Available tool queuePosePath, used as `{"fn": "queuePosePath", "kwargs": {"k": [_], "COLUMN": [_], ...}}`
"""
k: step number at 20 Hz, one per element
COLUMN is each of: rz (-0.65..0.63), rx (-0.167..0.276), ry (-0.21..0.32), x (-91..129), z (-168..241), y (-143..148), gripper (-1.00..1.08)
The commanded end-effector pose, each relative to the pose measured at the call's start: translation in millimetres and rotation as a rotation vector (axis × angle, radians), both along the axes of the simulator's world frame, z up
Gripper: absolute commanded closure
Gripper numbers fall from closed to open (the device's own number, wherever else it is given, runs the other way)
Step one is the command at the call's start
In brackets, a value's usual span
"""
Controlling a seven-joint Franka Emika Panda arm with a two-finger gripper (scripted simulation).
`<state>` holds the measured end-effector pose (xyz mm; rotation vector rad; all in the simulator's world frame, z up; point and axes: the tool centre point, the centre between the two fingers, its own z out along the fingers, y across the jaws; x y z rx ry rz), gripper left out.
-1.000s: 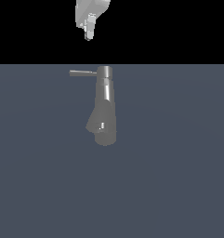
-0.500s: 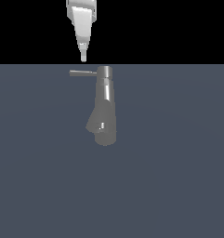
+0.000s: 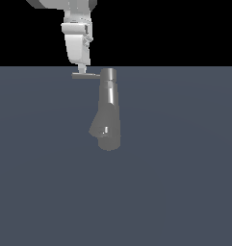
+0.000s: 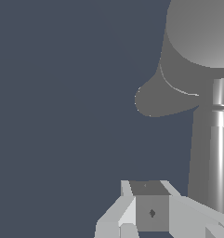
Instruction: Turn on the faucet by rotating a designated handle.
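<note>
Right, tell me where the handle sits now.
In the exterior view the handle juts from the faucet cap toward that view's left, directly under the gripper fingertips.

Flat slate-grey floor (image 3: pixel 185 192); 1 grey faucet (image 3: pixel 108 115) stands on it.

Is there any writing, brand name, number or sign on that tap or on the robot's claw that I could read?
None: no text, number or logo shows on the faucet, its handle or the gripper. The only mark is a small dark diamond on the gripper, not a character.
</note>
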<state>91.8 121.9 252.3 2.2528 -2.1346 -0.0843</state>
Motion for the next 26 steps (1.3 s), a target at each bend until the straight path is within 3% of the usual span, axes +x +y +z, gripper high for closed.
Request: {"fn": "queuePosePath", "kwargs": {"k": [1,12,26], "rz": [-0.026,-0.052,-0.052], "rx": [-0.008,-0.016,-0.016], "ry": [-0.002,-0.003,-0.003], "x": [4,8,-28], "z": [-8,-17,0], "y": [4,8,9], "gripper": [1.08,1.08,1.08]}}
